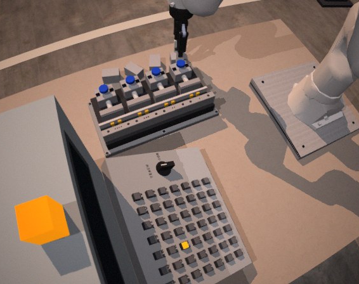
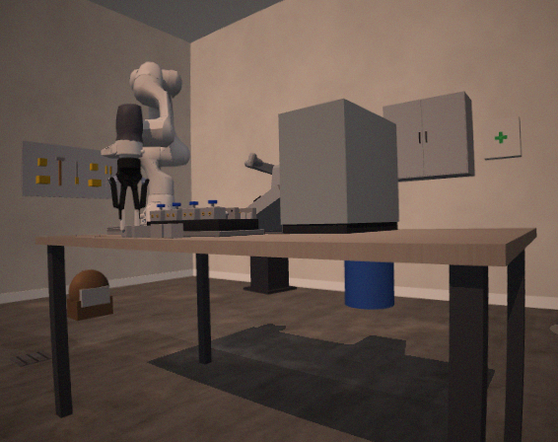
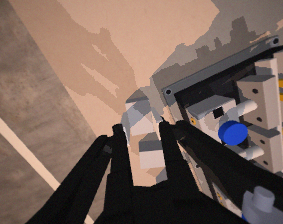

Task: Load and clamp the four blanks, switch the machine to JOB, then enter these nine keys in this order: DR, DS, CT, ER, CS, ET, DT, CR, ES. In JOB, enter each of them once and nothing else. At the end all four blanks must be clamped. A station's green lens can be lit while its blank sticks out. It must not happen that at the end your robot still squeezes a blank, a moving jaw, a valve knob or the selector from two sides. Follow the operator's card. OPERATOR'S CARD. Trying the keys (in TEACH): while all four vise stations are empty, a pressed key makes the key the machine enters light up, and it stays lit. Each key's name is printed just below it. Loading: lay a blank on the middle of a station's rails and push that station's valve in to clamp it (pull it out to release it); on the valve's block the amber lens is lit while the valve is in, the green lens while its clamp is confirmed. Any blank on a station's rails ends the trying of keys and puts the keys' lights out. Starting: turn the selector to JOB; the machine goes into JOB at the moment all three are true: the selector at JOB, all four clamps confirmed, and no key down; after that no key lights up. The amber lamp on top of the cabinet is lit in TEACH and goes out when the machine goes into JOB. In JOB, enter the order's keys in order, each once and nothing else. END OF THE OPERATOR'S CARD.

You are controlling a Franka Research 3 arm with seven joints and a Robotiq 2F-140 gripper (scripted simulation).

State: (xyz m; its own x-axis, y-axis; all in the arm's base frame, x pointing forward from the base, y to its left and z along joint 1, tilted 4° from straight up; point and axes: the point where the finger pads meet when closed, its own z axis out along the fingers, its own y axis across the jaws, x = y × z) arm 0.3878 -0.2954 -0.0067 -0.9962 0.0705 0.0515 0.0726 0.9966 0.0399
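My arm reaches over the table, its tool [image 1: 181,54] [image 2: 129,217] [image 3: 139,116] pointing down, fingers partly closed on a blank.

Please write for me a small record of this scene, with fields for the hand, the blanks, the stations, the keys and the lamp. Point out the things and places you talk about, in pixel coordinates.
hand: closed on one blank, beside the end of the vise row
held blank: between the fingers of the hand [image 1: 181,56] [image 2: 129,219] [image 3: 142,126]
other blanks: three loose blanks [image 1: 111,75] [image 2: 173,230] [image 3: 152,159], on the table behind the vises
stations: four, each with a blue knob [image 1: 155,71] [image 2: 193,203] [image 3: 233,133]; no blank seen on the rails
keys: one lit key [image 1: 185,245], yellow; others in view dark
lamp: amber lamp [image 1: 42,219] on the cabinet, lit
mode: TEACH, judging by the lamp
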